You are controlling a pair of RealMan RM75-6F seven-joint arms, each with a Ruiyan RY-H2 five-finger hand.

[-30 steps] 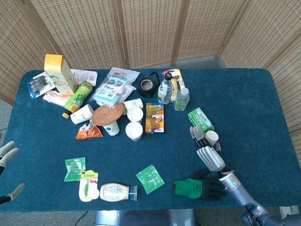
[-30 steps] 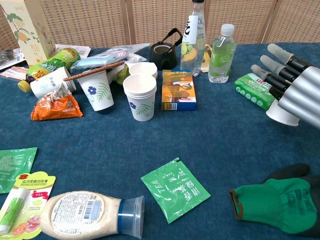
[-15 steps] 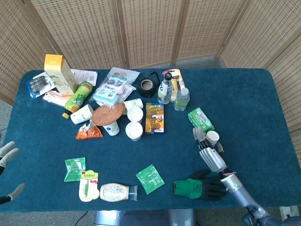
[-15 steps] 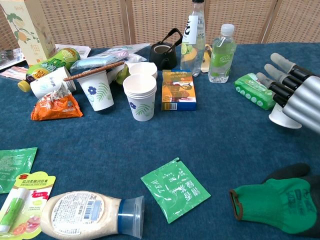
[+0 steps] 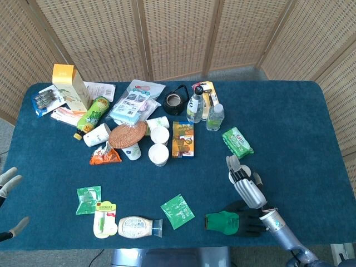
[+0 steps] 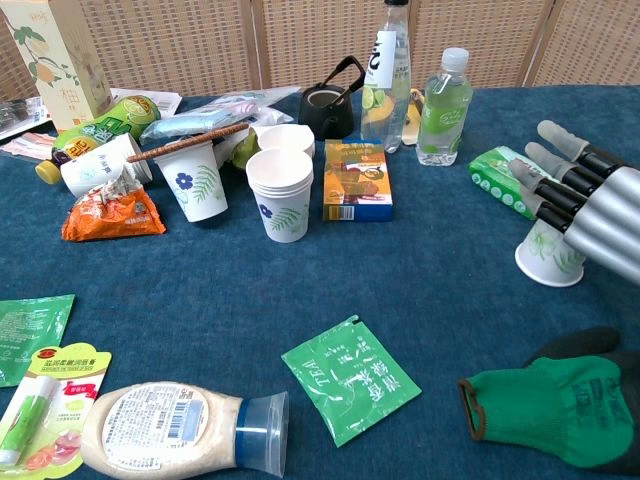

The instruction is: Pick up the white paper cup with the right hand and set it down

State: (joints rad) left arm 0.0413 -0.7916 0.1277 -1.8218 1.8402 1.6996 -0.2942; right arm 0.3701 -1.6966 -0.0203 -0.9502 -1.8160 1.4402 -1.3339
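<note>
Cup: the white paper cup (image 6: 549, 257) sits upside down, wide rim on the blue table (image 5: 300, 117), leaf print showing, out at the 4 o'clock side of the cloth.
Right hand: the right hand (image 6: 590, 205) hangs over the cup, fingers (image 6: 562, 135) stretched out flat and apart; it looks open across the cup's top, and whether it touches the cup I cannot tell.
Head view: here the right hand (image 5: 245, 181) covers the middle of the cup (image 5: 245, 170), its rim showing on both sides.
Wipes: a green wipes packet (image 6: 500, 178) lies just beyond the cup at 12 o'clock, close by the fingertips.
Glove: a green and black glove (image 6: 560, 405) lies at 6 o'clock from the cup, near the front edge.
Sachet: a green tea sachet (image 6: 350, 378) lies at 8 o'clock from the cup, well apart.
Stack: a stack of paper cups (image 6: 281, 194) stands at 9 o'clock, just beside an orange box (image 6: 356, 179).
Bottles: a water bottle (image 6: 442, 93) stands upright at 11 o'clock, near a black teapot (image 6: 327, 105).
Left hand: the left hand (image 5: 10, 183) shows at the far left edge of the head view, off the table, fingers apart and holding nothing.
</note>
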